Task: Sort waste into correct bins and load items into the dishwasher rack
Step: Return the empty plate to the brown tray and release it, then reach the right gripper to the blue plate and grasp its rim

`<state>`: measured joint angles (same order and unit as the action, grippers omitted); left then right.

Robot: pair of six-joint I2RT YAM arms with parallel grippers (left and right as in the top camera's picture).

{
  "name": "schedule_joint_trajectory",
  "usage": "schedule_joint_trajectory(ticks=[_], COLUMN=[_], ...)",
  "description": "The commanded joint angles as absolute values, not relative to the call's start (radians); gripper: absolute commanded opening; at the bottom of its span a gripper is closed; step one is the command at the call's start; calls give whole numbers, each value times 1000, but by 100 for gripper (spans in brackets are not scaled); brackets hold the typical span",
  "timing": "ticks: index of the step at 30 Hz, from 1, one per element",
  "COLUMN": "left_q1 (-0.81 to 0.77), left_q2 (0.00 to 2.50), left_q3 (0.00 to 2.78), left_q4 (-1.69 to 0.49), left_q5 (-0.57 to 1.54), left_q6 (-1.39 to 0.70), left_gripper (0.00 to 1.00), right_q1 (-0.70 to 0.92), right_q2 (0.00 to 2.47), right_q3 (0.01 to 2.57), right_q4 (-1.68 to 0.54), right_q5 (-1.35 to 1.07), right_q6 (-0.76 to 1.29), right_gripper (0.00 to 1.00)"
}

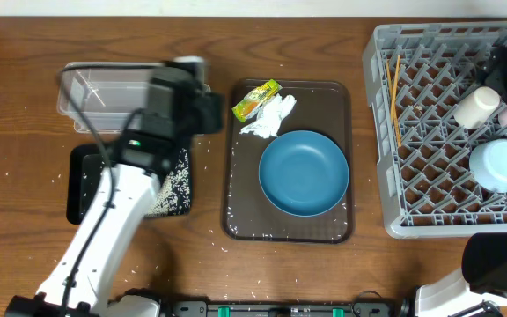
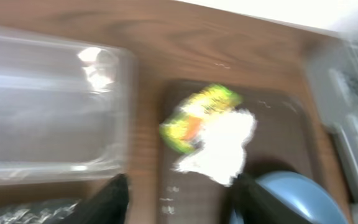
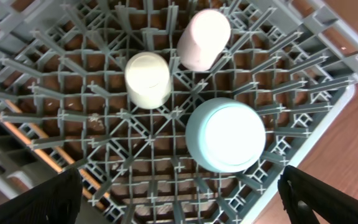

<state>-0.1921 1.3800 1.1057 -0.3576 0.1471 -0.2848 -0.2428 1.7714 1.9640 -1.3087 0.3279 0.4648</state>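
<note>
The wrapper (image 1: 255, 99) and the tissue (image 1: 271, 116) lie touching in the far left corner of the brown tray (image 1: 236, 185), just beyond the upright blue bowl (image 1: 304, 173). The rice (image 1: 176, 187) is heaped at the right end of the black tray (image 1: 79, 189), which sits nearer than the clear tub (image 1: 104, 88).

From above, the left gripper is only a blur between tub and brown tray. Its own camera shows the left gripper (image 2: 182, 205) open, with nothing between the fingers.

The right gripper (image 3: 188, 199) hangs wide open over the rack (image 3: 104, 149). Its camera shows the white cup (image 3: 148, 79), pink cup (image 3: 204, 38) and upturned light-blue bowl (image 3: 225, 134) close together, with the chopsticks (image 1: 396, 97) along the rack's left side.

Loose grains dot the wooden table (image 1: 25, 53). A pale strip lies past its far edge.
</note>
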Motion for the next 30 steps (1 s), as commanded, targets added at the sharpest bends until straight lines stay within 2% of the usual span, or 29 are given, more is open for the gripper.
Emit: schedule_joint_trajectory(ticks=[1,3,4,9,13,21,26,30], left_q1=[-68,-7,16,93,107,106,106,106], left_q2=[1372,1372,1372,1372,1372,1372,1372,1372], left_q3=[1112,1112,1112,1112,1112,1112,1112,1112], left_q4=[-399,-436,-451,-490,-490,-490,-490,-490], left_q5=[138,138,138,137,136,39,40,40], left_q6=[-336,-335,-335,-335,-334,-334,-335,-335], left_gripper=[69,79,80,84,86,88,90,94], right_q1=[-249,-249,-249,-249,-193,147,352,451], right_q2=[1774,1774,1774,1774,1786,1787,1788,1788], right_q3=[1966,1966,1966,1966,1963,1798,1654,1590], right_q4=[-1309,-1309,-1309,-1303,-1297,-1254,-1105,-986], right_q5=[230,138,105,-167,-377,-182,4,43], right_q6=[483,482,482,519,411,343,343,344], right_gripper=[99,99,99,99,99,99,99,99])
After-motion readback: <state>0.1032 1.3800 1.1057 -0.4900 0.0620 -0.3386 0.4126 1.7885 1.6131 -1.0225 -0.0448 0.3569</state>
